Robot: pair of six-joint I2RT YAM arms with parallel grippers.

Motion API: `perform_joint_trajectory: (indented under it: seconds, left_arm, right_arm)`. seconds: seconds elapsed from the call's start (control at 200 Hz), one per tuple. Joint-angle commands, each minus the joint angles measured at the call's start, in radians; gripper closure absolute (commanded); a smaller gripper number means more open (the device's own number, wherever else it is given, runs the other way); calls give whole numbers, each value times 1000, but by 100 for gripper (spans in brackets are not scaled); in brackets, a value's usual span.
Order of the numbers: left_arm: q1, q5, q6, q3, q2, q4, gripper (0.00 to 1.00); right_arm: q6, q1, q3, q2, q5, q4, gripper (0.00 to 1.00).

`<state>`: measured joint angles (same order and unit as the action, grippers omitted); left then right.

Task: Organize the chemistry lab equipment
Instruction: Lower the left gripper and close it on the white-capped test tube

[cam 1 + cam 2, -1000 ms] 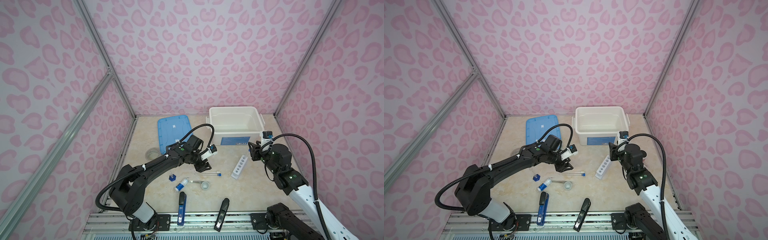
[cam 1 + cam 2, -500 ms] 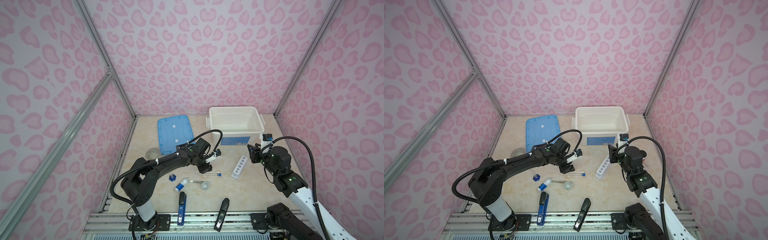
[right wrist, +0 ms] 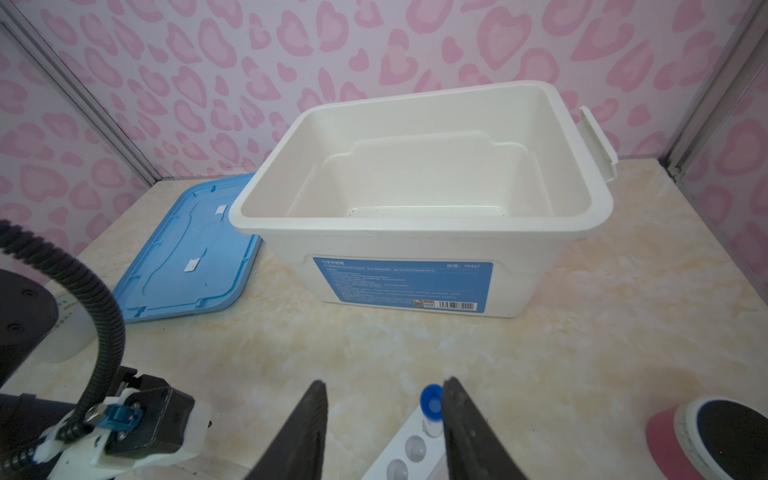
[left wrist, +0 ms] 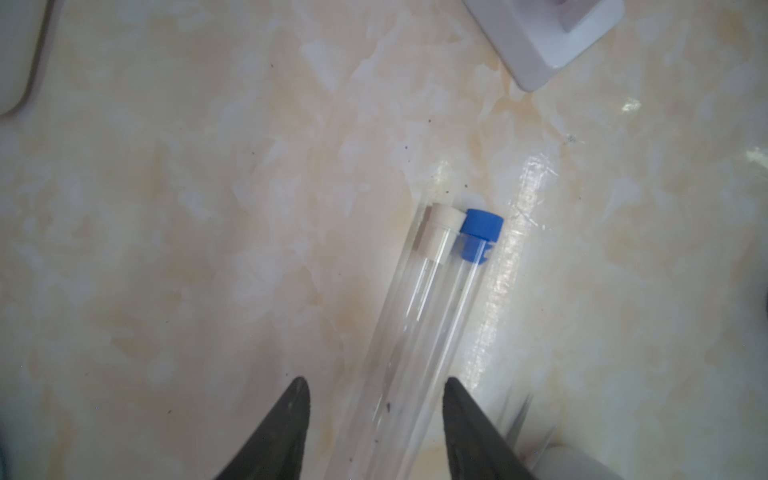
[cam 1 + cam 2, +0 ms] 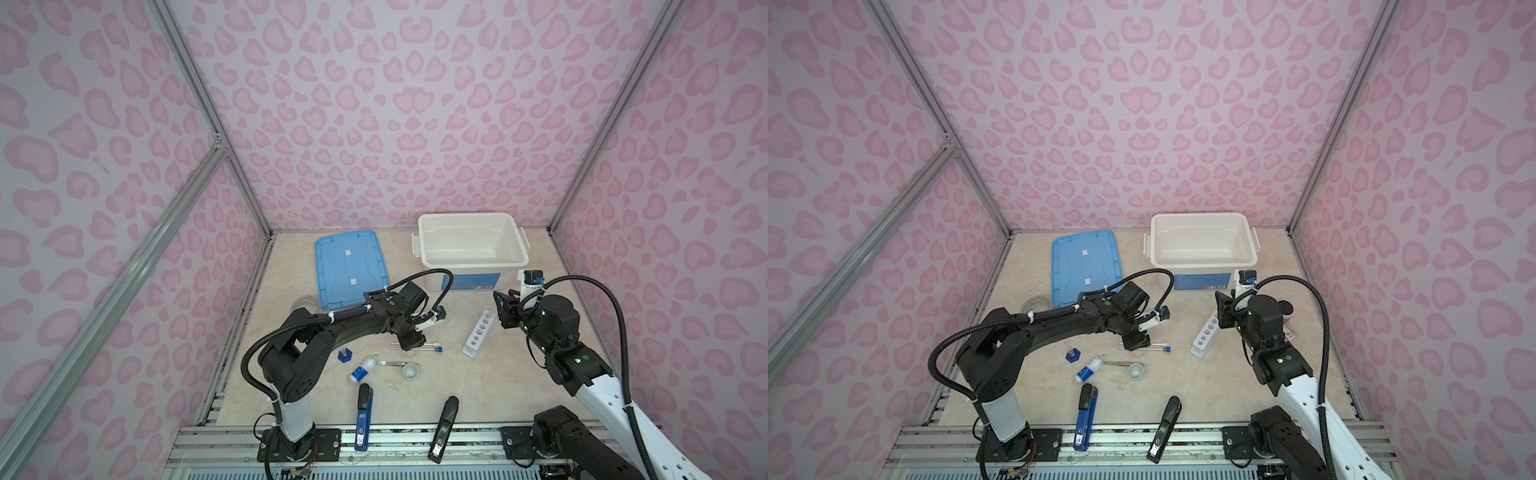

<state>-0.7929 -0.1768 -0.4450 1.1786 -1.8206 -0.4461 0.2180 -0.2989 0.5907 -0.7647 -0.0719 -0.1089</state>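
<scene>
Lying parallel, two test tubes (image 4: 409, 332) point caps toward the rack (image 4: 536, 45) — left jaws apart astride them, right jaws apart.

Far side: bin (image 5: 473, 264) on the right, lid (image 5: 351, 268) flat just left of it, tape roll (image 5: 305, 303) near-left of lid. Near of bin lies rack (image 5: 478, 334); test tubes (image 5: 415, 347) side by side left of rack. Nearer, left to right: cylinder (image 5: 344, 355), bottle (image 5: 363, 370), tweezers (image 5: 392, 363), cup (image 5: 410, 370). Nearest: two stapler-like tools (image 5: 363, 415), apart.

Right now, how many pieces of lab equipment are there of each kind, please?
Test tubes: 3
White rack: 1
Blue-based cylinder: 1
White-and-blue bottle: 1
Tweezers: 1
Small white cup: 1
Total: 8
</scene>
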Motion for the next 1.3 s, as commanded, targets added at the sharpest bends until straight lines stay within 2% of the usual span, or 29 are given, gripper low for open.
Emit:
perform_joint_trajectory:
  seconds: [0.0,1.03,1.295]
  left_arm:
    - [1,9,0,15,-13,12,46]
    - [0,19,6,53,-107,4,47]
    - [1,30,-1,58,-123,2,52]
  right_arm:
    - [8,1,-9,1,-4,33,55]
    - [11,12,-20,-2,3,38,56]
    - [11,18,-23,-1,-2,45,55]
